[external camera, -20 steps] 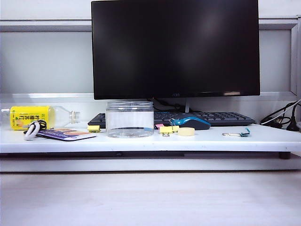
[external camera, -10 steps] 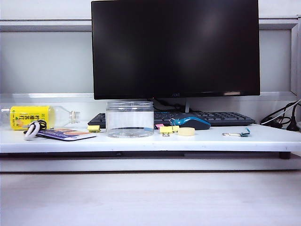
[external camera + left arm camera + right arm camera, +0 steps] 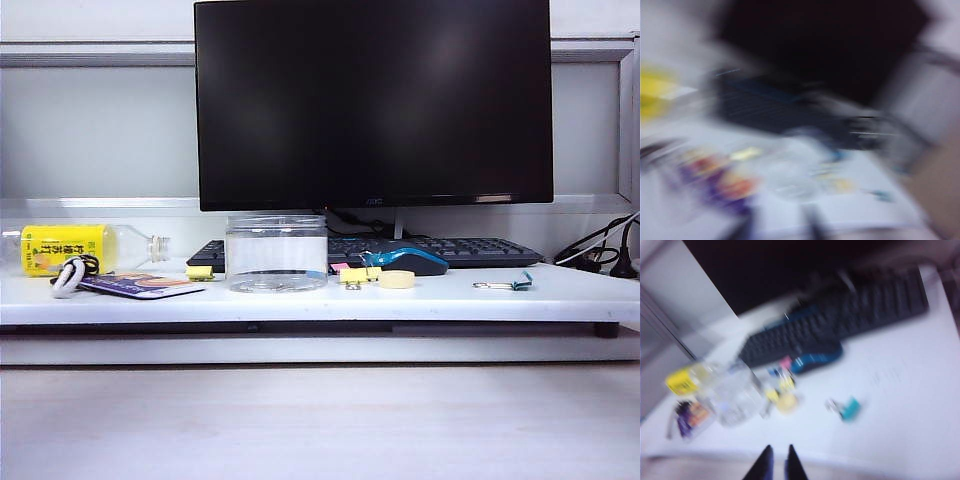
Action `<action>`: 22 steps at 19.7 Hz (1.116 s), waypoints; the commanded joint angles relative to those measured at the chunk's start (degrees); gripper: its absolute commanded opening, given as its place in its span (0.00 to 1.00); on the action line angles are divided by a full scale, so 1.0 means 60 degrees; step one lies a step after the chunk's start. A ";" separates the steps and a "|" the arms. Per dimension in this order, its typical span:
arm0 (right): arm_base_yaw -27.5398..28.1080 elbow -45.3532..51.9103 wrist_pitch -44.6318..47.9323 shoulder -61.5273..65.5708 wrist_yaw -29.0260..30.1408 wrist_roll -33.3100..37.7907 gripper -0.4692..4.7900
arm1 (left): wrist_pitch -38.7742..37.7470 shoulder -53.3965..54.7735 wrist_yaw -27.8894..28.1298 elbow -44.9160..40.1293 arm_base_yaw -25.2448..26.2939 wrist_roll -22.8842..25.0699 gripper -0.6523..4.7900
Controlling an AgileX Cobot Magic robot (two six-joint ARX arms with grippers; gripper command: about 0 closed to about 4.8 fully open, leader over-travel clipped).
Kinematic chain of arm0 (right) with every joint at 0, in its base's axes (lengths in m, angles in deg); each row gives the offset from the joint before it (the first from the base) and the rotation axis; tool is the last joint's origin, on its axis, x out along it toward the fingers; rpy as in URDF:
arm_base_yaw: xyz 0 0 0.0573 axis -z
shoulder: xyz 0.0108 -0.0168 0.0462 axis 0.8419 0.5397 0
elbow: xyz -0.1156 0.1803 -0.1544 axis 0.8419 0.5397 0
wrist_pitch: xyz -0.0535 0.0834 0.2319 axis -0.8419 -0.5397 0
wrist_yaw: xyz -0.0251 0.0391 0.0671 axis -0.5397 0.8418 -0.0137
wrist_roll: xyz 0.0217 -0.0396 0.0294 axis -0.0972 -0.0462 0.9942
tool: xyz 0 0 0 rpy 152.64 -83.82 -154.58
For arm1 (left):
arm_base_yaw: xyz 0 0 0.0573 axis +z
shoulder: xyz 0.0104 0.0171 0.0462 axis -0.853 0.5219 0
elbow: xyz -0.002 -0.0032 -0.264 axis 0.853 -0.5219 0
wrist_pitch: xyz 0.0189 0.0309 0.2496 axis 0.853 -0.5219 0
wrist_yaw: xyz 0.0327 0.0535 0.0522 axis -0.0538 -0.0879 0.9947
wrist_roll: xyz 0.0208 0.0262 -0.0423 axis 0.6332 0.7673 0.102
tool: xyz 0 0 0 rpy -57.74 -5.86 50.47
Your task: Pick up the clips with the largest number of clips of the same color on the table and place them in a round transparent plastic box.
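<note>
Two pale-yellow clips lie on the white shelf: one clip left of the round transparent plastic box, the other clip right of it. The box stands upright and looks empty. Neither gripper shows in the exterior view. In the blurred left wrist view my left gripper hangs well short of the box, jaws partly open and empty. My right gripper also hangs back from the shelf, its jaws a narrow gap apart and empty, facing the box and a yellow clip.
A teal clip lies at the right, with a pale tape roll and a blue mouse near the middle. A keyboard and a monitor stand behind. A yellow-labelled bottle and a lanyard card lie at the left.
</note>
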 commanded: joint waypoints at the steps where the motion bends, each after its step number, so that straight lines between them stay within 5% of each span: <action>1: -0.0011 -0.0335 -0.0087 -0.0007 -0.0011 0.0007 0.17 | 0.0248 0.0015 -0.0255 0.0699 -0.0011 0.0379 0.47; 4: -0.0011 -0.0342 -0.0412 -0.0004 -0.0011 0.0007 0.17 | -0.0565 0.0076 -0.0248 0.1661 -0.0011 0.1698 0.47; 6: -0.0011 -0.0342 -0.0878 0.0004 -0.0077 0.0004 0.17 | -0.1406 0.0080 -0.0127 0.2248 -0.0007 0.2368 0.59; 13: -0.0015 -0.0346 -0.1639 0.0051 -0.0714 0.0011 0.17 | -0.4266 0.1504 -0.0743 0.3938 -0.0011 0.2568 0.59; 17: -0.0029 -0.0357 -0.1588 0.0047 -0.0714 0.0011 0.17 | -0.4972 0.3377 -0.0758 0.5512 -0.0011 0.4222 0.59; 19: -0.0109 -0.0357 -0.1508 0.0047 -0.0714 0.0007 0.17 | -0.6091 0.5559 -0.0750 0.6961 -0.0073 0.6229 0.64; 22: -0.0109 -0.0357 -0.1504 0.0040 -0.0710 0.0011 0.17 | -0.7246 0.7708 -0.0091 0.8280 -0.0794 0.8029 0.65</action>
